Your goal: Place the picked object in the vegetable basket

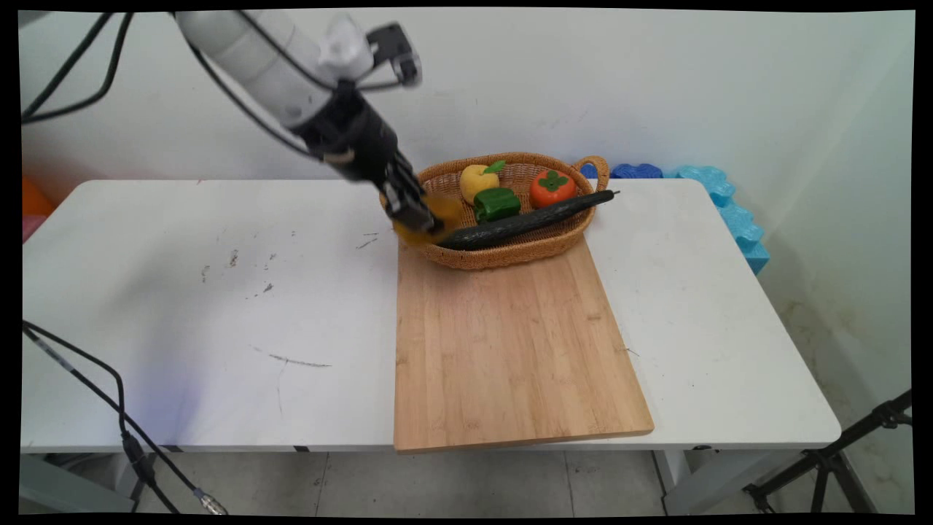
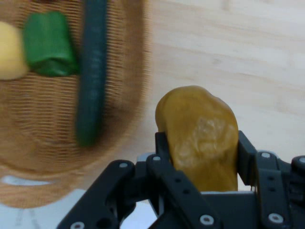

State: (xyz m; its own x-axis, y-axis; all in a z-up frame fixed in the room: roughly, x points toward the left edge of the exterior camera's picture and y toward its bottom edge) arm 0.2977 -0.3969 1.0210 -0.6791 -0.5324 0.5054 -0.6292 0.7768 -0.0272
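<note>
My gripper (image 1: 421, 221) is shut on a yellow-brown potato-like lump (image 1: 435, 219), holding it at the left rim of a wicker basket (image 1: 543, 246). In the hand view the lump (image 2: 202, 138) sits between the two fingers (image 2: 162, 145), above the edge of the wooden board (image 2: 228, 52). The basket (image 2: 33, 124) holds a long dark green cucumber (image 1: 525, 220), a green pepper (image 1: 497, 204), a yellow fruit (image 1: 475, 181) and an orange-red persimmon (image 1: 552, 188). The cucumber (image 2: 91, 71) and green pepper (image 2: 50, 44) show left of the lump.
A large wooden cutting board (image 1: 510, 343) lies on the white table (image 1: 219, 306), reaching the near edge, with the basket on its far end. Blue foam pieces (image 1: 729, 204) lie past the table's far right corner. A tripod leg (image 1: 838, 452) stands at lower right.
</note>
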